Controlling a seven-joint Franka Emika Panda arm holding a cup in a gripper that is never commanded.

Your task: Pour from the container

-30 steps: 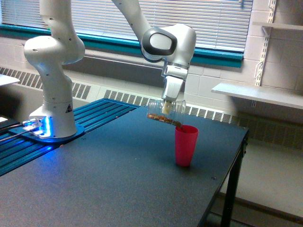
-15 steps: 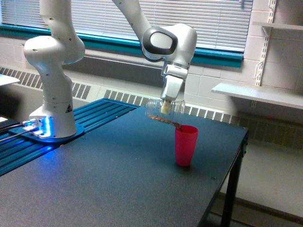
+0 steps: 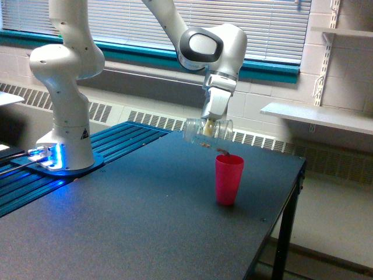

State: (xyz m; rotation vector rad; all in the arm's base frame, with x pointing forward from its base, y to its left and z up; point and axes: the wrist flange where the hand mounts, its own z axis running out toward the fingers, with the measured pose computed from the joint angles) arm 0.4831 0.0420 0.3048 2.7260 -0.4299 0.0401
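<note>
The container (image 3: 198,132) is a clear plastic cup lying nearly on its side in the air, its mouth toward the exterior view's right and tipped slightly down. My gripper (image 3: 208,128) is shut on it from behind. A few brown bits (image 3: 222,151) show at its lower lip and just above the pink cup (image 3: 228,179), which stands upright on the dark table below and to the right of the container. Little brown material remains visible through the clear wall.
The dark table (image 3: 145,227) ends at an edge close to the exterior view's right of the pink cup. The arm's white base (image 3: 64,116) stands on a blue ribbed plate (image 3: 119,140) at the left. A wall shelf (image 3: 315,116) is at the right.
The gripper and container have risen slightly and shifted right. The brown layer inside the container has largely emptied toward the pink cup.
</note>
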